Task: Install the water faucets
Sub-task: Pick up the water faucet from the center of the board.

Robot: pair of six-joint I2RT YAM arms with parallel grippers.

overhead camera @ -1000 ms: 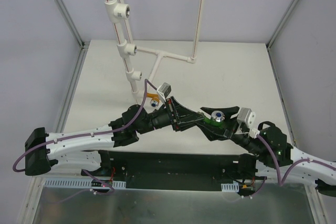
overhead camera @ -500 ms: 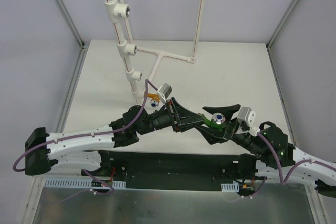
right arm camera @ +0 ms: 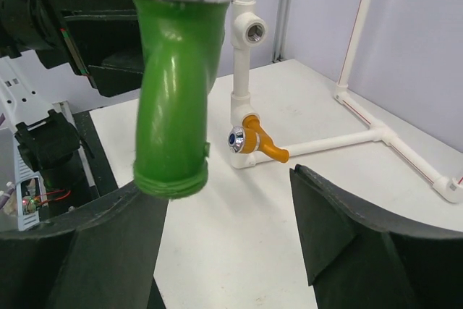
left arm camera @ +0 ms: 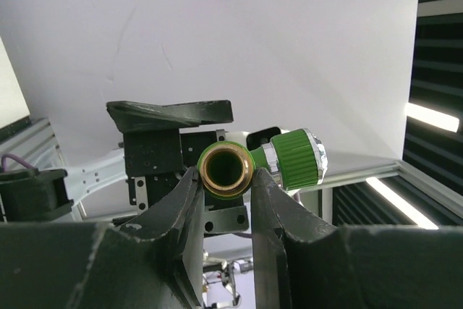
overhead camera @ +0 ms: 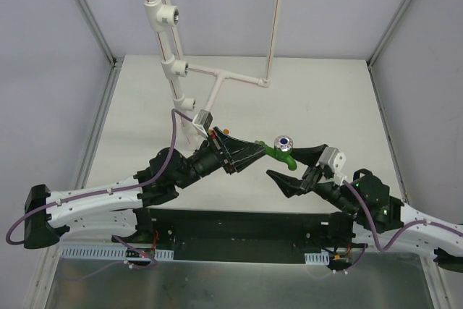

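The worktop is a plain, matt, off-white sheet. Pale grey walls close it in on the far side and both flanks, held by bare metal posts at the corners. At its near edge the arms' bases sit on a black plate, with a brushed metal sheet beyond that.

A white pipe frame rises near the far left corner, and a low branch runs along the worktop toward the middle of the far edge, where a second thin riser goes up. A thin red stripe runs along the pipes; any print on it is too small to read.

The upright carries tees with metal threaded holes. In the right wrist view the upper tee is open, and the orange faucet sits in the lowest one, just above the worktop.

The green faucet hangs in the air over the near middle of the worktop, silver cap up. The left pincer is pinching it by its brass threaded end. The right pincer stands spread just beside it, holding nothing. In the right wrist view the spout's tip hangs close above one of its fingers; whether they touch cannot be told.
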